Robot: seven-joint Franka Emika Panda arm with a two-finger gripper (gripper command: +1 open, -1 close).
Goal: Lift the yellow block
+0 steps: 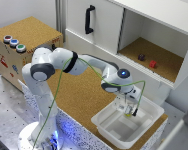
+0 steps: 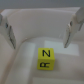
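The yellow block (image 2: 45, 57) is a small cube with dark letters. It lies on the floor of the white tray (image 1: 106, 124). In the exterior view it shows as a yellow speck (image 1: 128, 114) under the fingertips. My gripper (image 1: 126, 110) hovers above the tray. In the wrist view my gripper (image 2: 39, 44) is open, with one finger (image 2: 8, 30) on each side. The block sits just off the line between the fingertips, and neither finger touches it.
A small red block (image 1: 153, 64) and a dark purple block (image 1: 141, 57) lie in the open cabinet compartment at the exterior view's right. A cork-topped box (image 1: 31, 31) with coloured buttons (image 1: 14, 43) stands at the left. The tray walls (image 2: 45, 15) are below the gripper.
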